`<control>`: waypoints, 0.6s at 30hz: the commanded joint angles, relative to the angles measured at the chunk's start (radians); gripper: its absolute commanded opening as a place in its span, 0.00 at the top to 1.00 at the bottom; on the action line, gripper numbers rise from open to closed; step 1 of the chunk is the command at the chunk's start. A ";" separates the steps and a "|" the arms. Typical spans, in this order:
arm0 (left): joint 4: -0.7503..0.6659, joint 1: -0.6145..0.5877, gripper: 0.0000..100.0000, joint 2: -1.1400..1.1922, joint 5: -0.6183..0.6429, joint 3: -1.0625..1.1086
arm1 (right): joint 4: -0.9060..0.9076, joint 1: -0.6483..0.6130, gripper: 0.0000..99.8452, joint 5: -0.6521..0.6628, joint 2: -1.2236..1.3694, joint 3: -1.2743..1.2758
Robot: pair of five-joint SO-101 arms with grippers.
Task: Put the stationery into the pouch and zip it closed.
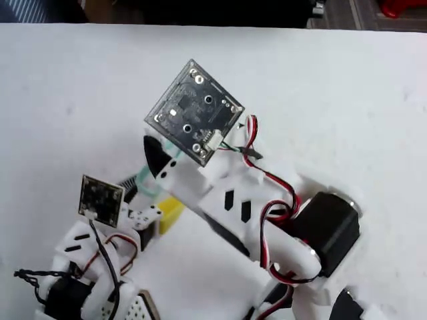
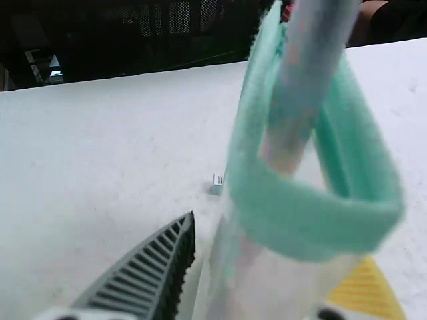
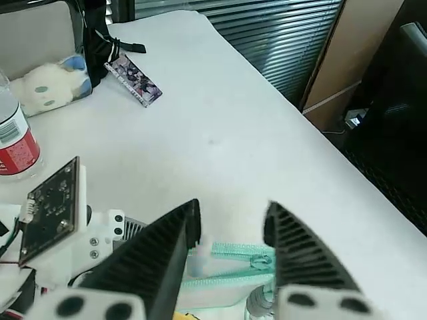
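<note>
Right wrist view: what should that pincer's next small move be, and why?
Probably ease the right pincer down a little and close on the teal zipper. Its jaws stand open with the zipper strip lying just beyond them. In the left wrist view the pouch gapes at its mouth, its zipper band forming an open loop, so it isn't zipped yet.

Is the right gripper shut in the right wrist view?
No, the right gripper is open: its fingers stand apart, and the pouch's teal zipper shows in the gap between them.
</note>
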 commanded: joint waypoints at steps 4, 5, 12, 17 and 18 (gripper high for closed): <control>0.003 0.013 0.70 0.001 -0.003 -0.020 | -0.005 0.004 0.74 0.012 0.001 -0.005; 0.003 0.013 0.70 0.001 -0.003 -0.020 | -0.005 0.004 0.75 0.014 0.001 -0.005; 0.003 0.013 0.70 0.001 -0.003 -0.020 | -0.004 0.004 0.77 0.018 0.001 -0.005; 0.003 0.013 0.70 0.001 -0.003 -0.020 | -0.004 0.004 0.77 0.018 0.001 -0.005; 0.003 0.013 0.70 0.001 -0.003 -0.020 | -0.004 0.004 0.77 0.018 0.001 -0.005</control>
